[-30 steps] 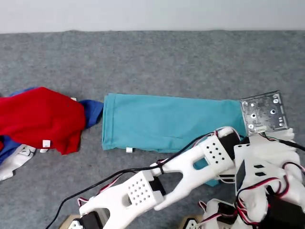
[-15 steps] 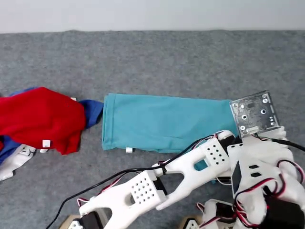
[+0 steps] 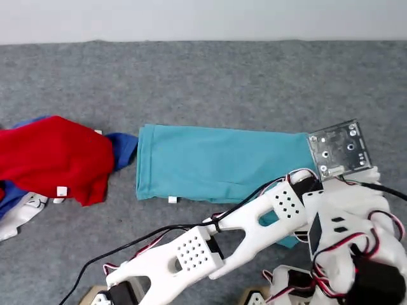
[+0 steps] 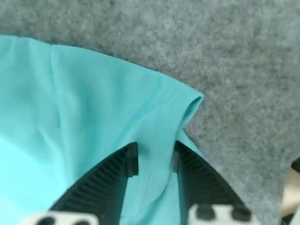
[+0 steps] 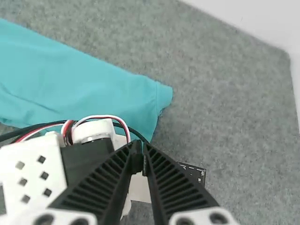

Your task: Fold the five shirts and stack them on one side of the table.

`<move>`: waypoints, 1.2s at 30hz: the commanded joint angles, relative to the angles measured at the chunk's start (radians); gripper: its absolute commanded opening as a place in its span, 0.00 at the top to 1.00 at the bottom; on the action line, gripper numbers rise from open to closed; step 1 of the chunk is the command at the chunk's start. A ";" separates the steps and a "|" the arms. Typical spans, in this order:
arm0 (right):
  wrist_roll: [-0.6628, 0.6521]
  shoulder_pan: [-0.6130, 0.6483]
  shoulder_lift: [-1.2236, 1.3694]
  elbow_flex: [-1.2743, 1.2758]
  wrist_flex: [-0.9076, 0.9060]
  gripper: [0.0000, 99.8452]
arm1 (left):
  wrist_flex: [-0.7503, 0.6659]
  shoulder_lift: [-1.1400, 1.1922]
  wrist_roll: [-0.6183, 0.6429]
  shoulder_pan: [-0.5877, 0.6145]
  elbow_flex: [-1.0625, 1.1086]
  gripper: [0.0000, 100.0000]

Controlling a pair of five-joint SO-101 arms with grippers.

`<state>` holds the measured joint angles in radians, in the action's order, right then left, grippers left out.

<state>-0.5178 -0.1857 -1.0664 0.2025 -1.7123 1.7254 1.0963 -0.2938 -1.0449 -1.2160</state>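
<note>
A teal shirt [image 3: 216,162], folded into a long strip, lies across the middle of the grey table. My left gripper [image 4: 153,158] is closing on a fold of this teal shirt [image 4: 93,117] near its right end corner, fabric between the black fingers [image 4: 126,164]. My left arm [image 3: 254,219] stretches from the front over to that end. My right gripper [image 5: 139,152] is shut with nothing in it and hangs just above the left arm's wrist [image 5: 89,145], beside the teal shirt's end [image 5: 70,89].
At the table's left edge a red shirt [image 3: 57,155] lies crumpled on a blue shirt [image 3: 124,146] and a white one [image 3: 19,213]. Bare grey felt [image 3: 210,82] spreads behind the teal shirt and to its right.
The right arm's wrist has shifted a little to the left, closer over the left arm's end. The shirts have not moved.
</note>
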 commanded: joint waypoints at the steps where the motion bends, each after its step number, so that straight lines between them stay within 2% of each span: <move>1: -0.006 0.007 0.005 0.002 -0.002 0.98 | 0.020 -0.026 0.009 0.009 -0.008 0.86; 6: -0.006 0.008 0.008 0.002 -0.001 0.98 | 0.003 -0.026 0.009 0.009 0.053 0.86; 11: -0.006 0.008 0.008 0.002 -0.001 0.98 | -0.037 -0.031 0.005 0.032 0.054 0.93; 16: -0.006 0.008 0.007 0.002 -0.001 0.98 | -0.020 -0.037 0.008 0.087 0.008 0.97; 21: -0.005 0.008 0.007 0.002 -0.001 0.98 | -0.023 -0.028 0.008 0.157 -0.099 0.98; 36: -0.006 0.008 0.001 0.002 -0.005 0.98 | -0.207 -0.028 0.003 0.290 -0.096 0.98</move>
<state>-0.5209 -0.1857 -1.0664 0.2071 -1.7200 1.5566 1.0948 -0.2938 -0.7795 -1.2697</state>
